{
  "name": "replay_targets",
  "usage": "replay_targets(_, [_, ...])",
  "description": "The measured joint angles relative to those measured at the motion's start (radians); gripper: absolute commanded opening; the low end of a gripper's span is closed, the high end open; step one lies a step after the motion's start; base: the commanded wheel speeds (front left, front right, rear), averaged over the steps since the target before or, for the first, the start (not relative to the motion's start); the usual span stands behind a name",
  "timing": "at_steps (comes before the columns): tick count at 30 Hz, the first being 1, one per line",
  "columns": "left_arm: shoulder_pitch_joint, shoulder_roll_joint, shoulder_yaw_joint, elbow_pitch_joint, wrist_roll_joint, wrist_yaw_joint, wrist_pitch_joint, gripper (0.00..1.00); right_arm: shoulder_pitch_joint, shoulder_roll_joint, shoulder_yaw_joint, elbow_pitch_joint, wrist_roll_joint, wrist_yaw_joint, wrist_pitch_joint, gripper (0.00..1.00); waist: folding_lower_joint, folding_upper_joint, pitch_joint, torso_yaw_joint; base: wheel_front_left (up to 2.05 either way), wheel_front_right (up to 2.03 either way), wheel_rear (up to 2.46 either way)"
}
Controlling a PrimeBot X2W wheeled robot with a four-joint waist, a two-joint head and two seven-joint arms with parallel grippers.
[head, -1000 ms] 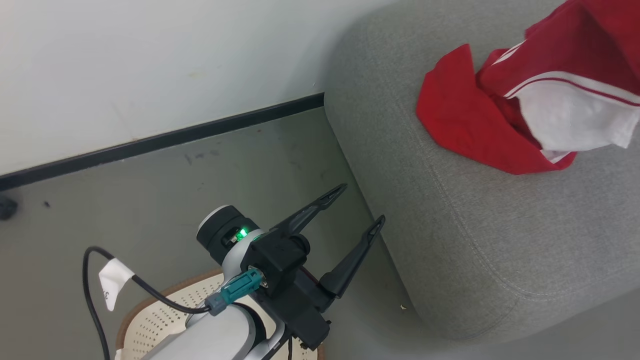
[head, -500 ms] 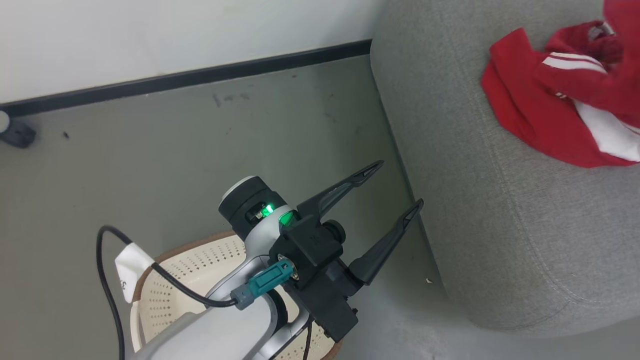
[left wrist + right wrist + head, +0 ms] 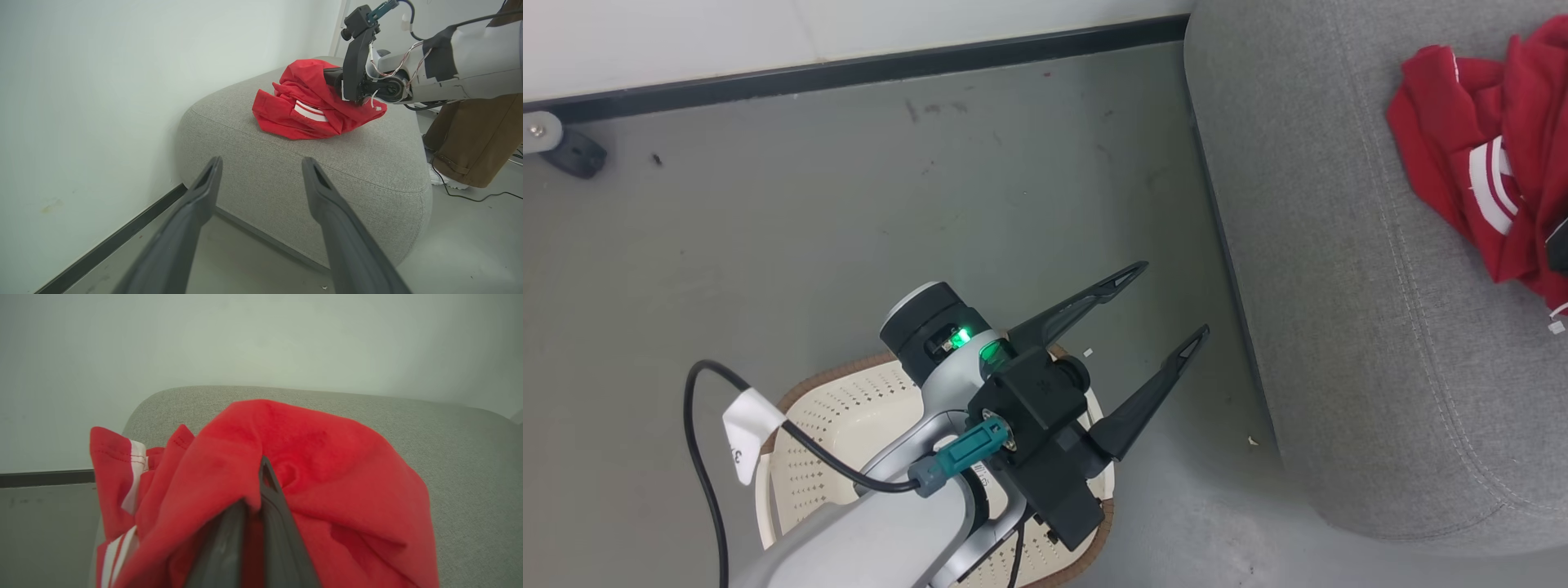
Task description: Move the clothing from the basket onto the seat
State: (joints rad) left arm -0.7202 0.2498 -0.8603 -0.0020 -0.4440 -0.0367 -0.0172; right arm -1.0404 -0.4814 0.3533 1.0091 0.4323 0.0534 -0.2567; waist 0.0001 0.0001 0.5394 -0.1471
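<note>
A: Where is the clothing (image 3: pixel 310 102) found?
B: It is heaped in red folds on top of the grey seat (image 3: pixel 367 163), and white stripes are shown on one fold.
A: How is the right tool (image 3: pixel 261 490) held?
B: It is clenched on the clothing. Red cloth is draped over its fingers, and one tip is left showing.
A: And the left tool (image 3: pixel 1170 298)?
B: It is spread wide with nothing between its fingers. It is held over the floor (image 3: pixel 849 204), between the basket (image 3: pixel 809 457) and the seat's side.
A: What is seen around?
B: The basket is set on the floor, apart from the seat. Much of its inside is hidden by the left arm (image 3: pixel 874 531) and a black cable (image 3: pixel 698 457) with a white tag (image 3: pixel 747 425). A white wall (image 3: pixel 81 81) with a dark skirting (image 3: pixel 849 69) is seen behind. A person's brown trouser leg (image 3: pixel 478 139) and pale shoe (image 3: pixel 445 179) are seen at the seat's far end. Small white scraps (image 3: pixel 1252 441) are scattered near the seat.
</note>
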Motion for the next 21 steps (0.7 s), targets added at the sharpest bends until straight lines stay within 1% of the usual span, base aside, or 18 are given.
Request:
replay_targets(3, [0.000, 0.001, 0.000, 0.017, 0.000, -0.005, -0.010, 1.00, 0.000, 0.005, 0.005, 0.008, -0.001, 0.009, 0.000, 0.00, -0.0001, 0.0000, -0.008, -0.003, 0.00, 0.00, 0.00])
replay_targets(4, [0.000, 0.001, 0.000, 0.021, 0.000, -0.007, -0.012, 1.00, 0.000, 0.007, 0.006, 0.009, -0.001, 0.010, 0.000, 0.08, -0.0001, 0.0000, -0.012, -0.005, 0.00, 0.00, 0.00])
replay_targets(5, [0.001, 0.002, 0.001, 0.023, 0.000, -0.007, -0.013, 1.00, 0.000, 0.008, 0.007, 0.009, -0.002, 0.010, 0.000, 0.30, -0.0001, 0.0000, -0.016, -0.007, 0.00, 0.00, 0.00])
replay_targets(6, [0.001, 0.002, 0.001, 0.026, 0.000, -0.007, -0.017, 1.00, 0.001, 0.010, 0.009, 0.009, -0.002, 0.011, 0.000, 0.41, -0.0001, 0.0000, -0.020, -0.010, 0.00, 0.00, 0.00])
replay_targets(7, [0.002, 0.002, 0.001, 0.028, 0.000, -0.007, -0.021, 1.00, 0.005, 0.012, 0.011, 0.008, -0.006, 0.016, 0.000, 0.49, -0.0001, 0.0000, -0.025, -0.012, 0.00, 0.00, 0.00])
replay_targets(8, [0.002, 0.002, 0.001, 0.028, 0.000, -0.007, -0.021, 1.00, 0.005, 0.012, 0.011, 0.008, -0.006, 0.016, 0.000, 0.80, -0.0001, 0.0000, -0.025, -0.012, 0.00, 0.00, 0.00])
replay_targets(9, [0.004, 0.002, 0.001, 0.033, 0.000, -0.007, -0.026, 1.00, 0.010, 0.018, 0.013, 0.007, -0.009, 0.017, 0.000, 1.00, -0.0001, 0.0000, -0.034, -0.018, 0.00, 0.00, 0.00])
replay_targets(12, [0.011, 0.002, 0.002, 0.044, -0.001, -0.007, -0.034, 1.00, 0.029, 0.023, 0.019, -0.003, -0.013, 0.026, 0.000, 1.00, -0.0001, -0.0001, -0.051, -0.028, 0.00, 0.00, 0.00])
replay_targets(16, [0.013, 0.002, 0.004, 0.054, -0.003, -0.007, -0.046, 1.00, 0.059, 0.025, 0.025, -0.011, -0.030, 0.027, 0.000, 1.00, -0.0001, -0.0001, -0.069, -0.037, 0.00, 0.00, 0.00])
replay_targets(21, [0.040, 0.002, 0.010, 0.065, -0.015, -0.002, -0.061, 1.00, 0.105, 0.025, 0.035, -0.062, -0.057, 0.032, 0.000, 1.00, -0.0001, -0.0001, -0.101, -0.051, 0.00, 0.00, 0.00])
